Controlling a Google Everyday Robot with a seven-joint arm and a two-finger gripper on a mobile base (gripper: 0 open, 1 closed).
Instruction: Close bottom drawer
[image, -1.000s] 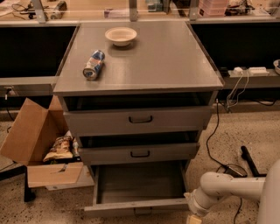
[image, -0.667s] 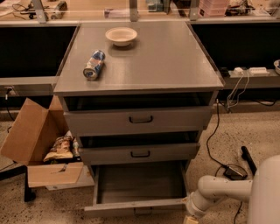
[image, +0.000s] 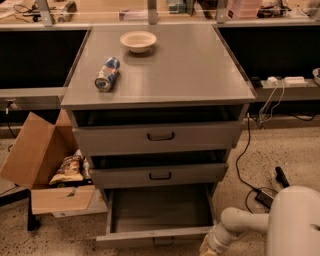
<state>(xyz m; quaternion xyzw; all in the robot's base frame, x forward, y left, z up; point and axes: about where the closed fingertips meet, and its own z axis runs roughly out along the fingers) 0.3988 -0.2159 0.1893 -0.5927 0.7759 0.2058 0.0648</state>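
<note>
The bottom drawer (image: 150, 236) of the grey cabinet is pulled far out, and its empty grey inside (image: 160, 207) shows. Its narrow front panel runs along the bottom of the view, with the small dark handle just under the front edge. My gripper (image: 207, 248) is at the lower edge of the view, right by the drawer's front right corner and partly cut off. The white arm (image: 245, 222) reaches to it from the lower right.
The top drawer (image: 160, 136) and middle drawer (image: 160, 175) stand slightly open. A white bowl (image: 138, 41) and a lying can (image: 107, 74) rest on the cabinet top. An open cardboard box (image: 40, 160) with snack bags sits to the left. Cables (image: 250, 165) lie on the floor to the right.
My arm's large white body has come further into view at the lower right. The gripper has shifted slightly left toward the drawer's front right corner. The drawer stays open.
</note>
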